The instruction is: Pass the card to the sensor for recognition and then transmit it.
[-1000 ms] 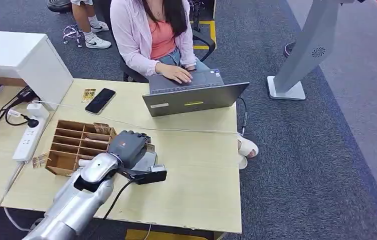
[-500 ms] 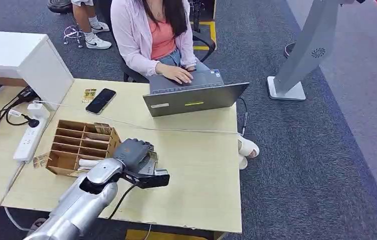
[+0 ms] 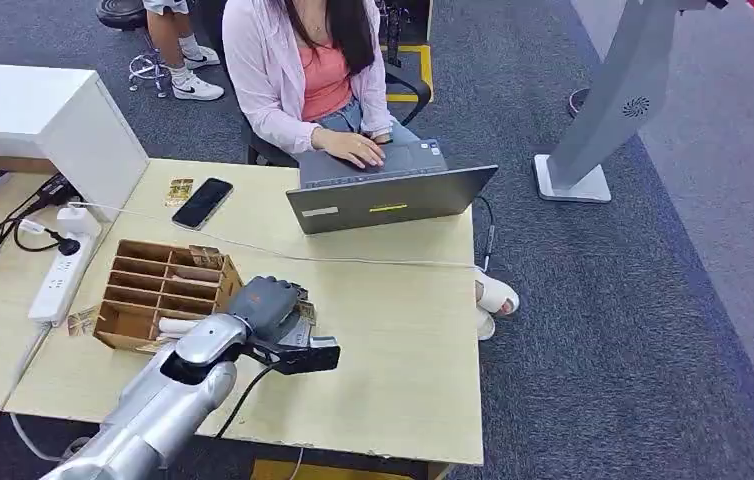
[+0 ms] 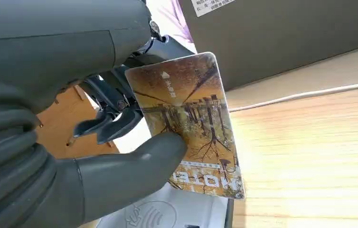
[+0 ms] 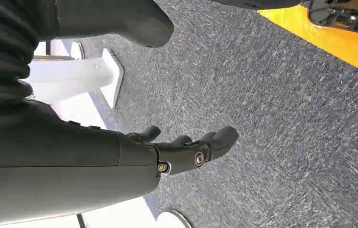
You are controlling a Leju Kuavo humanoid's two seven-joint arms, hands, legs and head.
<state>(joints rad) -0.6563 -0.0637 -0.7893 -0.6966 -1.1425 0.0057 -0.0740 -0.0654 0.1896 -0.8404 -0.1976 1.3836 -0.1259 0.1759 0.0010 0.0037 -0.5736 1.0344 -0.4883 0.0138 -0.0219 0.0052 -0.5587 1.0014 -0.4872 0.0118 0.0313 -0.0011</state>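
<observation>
Light wooden worktop (image 3: pixel 393 340), largest thing in the head view; a person (image 3: pixel 303 70) in a pink top sits at its far edge, hands on a grey laptop (image 3: pixel 388 195) set near that edge toward the right corner. A white cabinet (image 3: pixel 43 120) stands at the far left corner. Left of centre lies a brown cardboard organiser (image 3: pixel 158 292) with slotted compartments. A white power strip (image 3: pixel 58 275) lies along the left edge, dark cables trailing from it. A black phone (image 3: pixel 201 201) rests near the far edge, left of the laptop, and a thin white cable (image 3: pixel 373 261) runs across the worktop just before the laptop. The left hand (image 3: pixel 268 305), on its silver arm, sits just right of the organiser, toward the near edge. In the left wrist view the left hand (image 4: pixel 72 142) grips the card (image 4: pixel 189 121), thumb pressed on its printed face, darker fingers behind; the card, brown-gold with a tree picture, is held over the white sensor (image 4: pixel 167 216), whether touching it I cannot tell. The right hand (image 5: pixel 182 149) hangs over grey carpet, fingers loosely spread, holding nothing.
</observation>
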